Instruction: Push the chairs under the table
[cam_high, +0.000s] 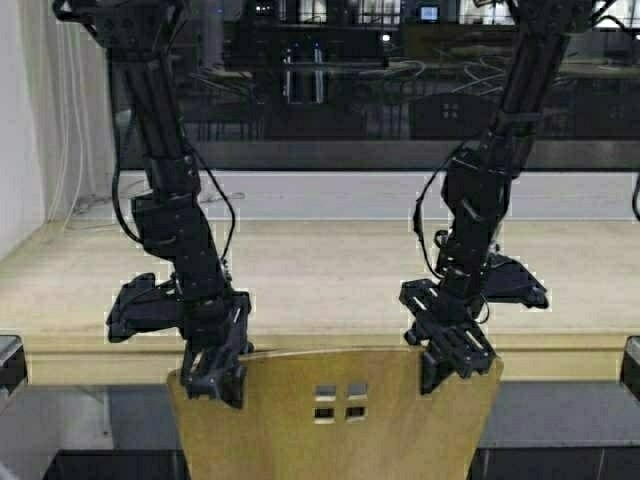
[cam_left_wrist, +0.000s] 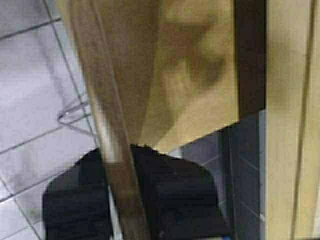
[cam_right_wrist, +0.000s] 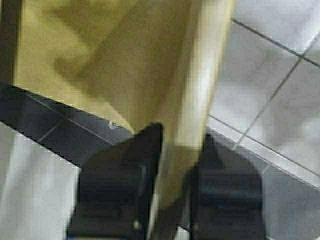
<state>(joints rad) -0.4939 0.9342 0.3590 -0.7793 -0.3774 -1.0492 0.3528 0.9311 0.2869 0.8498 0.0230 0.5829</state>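
- Beyond a dark window, dim room; pale tiled floor (cam_left_wrist: 30, 115) below.
- Left gripper (cam_high: 215, 375) fingers (cam_left_wrist: 75, 200) pinching chair (cam_high: 335, 410) back's top edge at its left corner.
- Right gripper (cam_high: 455, 360) fingers (cam_right_wrist: 225, 195) clamped astride same edge at right corner.
- Chair back upright, just beside table (cam_high: 330, 270) front edge, centred between both arms.
- Probably near done: back almost meeting table edge; perhaps a last nudge, then release.

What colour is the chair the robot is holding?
Tan-yellow wood, with four small square cut-outs in the chair back; clearest in the high view.
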